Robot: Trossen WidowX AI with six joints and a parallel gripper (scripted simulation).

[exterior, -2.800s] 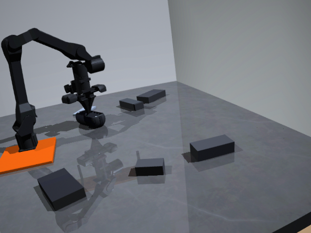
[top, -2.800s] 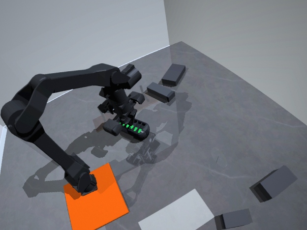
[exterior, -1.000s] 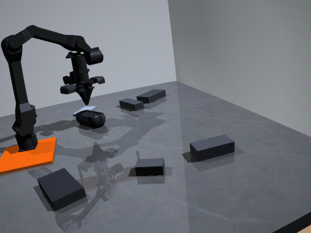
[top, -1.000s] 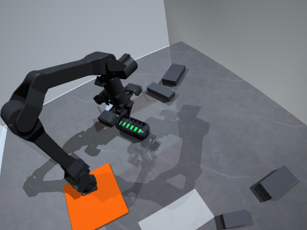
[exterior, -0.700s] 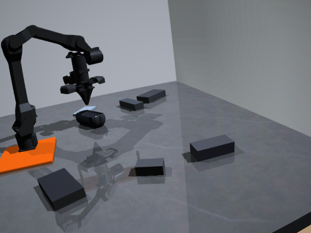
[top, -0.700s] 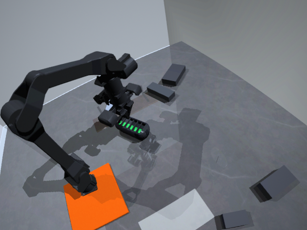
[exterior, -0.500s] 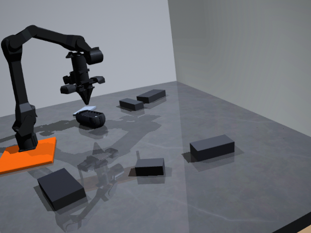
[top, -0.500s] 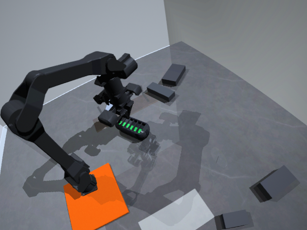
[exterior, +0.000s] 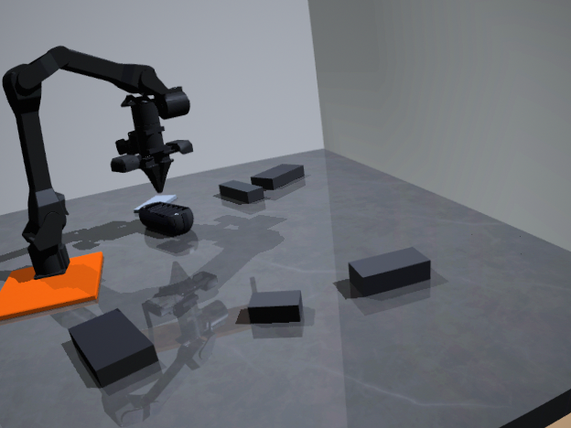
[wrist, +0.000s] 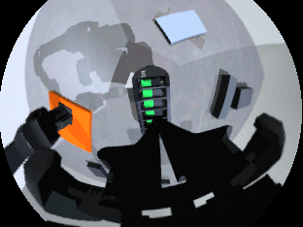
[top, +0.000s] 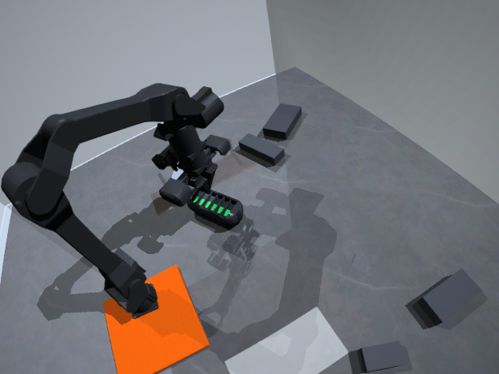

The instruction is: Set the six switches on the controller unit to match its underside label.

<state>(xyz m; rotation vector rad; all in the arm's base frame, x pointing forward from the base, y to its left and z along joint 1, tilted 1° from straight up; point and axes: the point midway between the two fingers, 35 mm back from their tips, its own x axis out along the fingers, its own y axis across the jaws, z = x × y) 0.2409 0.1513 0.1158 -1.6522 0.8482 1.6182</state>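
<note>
Your fingers [top: 209, 188] [exterior: 159, 189] are pressed together with nothing between them, tips pointing down just above the controller unit [top: 216, 208] [exterior: 166, 218] [wrist: 151, 97]. You have that unit sitting on its base on the desk [top: 382, 225] [exterior: 295, 239] [wrist: 194, 82], left of the middle in the exterior view, switches facing up. A small pale marking [top: 231, 214] [wrist: 143, 74] sits on its top at one end — too tiny for you to read. You can see green on all six rockers from the top; the label underneath is hidden from you, and you cannot make out the switch numbers.

At the left, your arm stands on an orange plate [top: 181, 322] [exterior: 87, 287] [wrist: 84, 128]. On the far side of the desk lie two dark blocks, a smaller one [top: 261, 149] [exterior: 241, 191] and a larger one [top: 282, 121] [exterior: 277, 176] — no writing legible on either.
</note>
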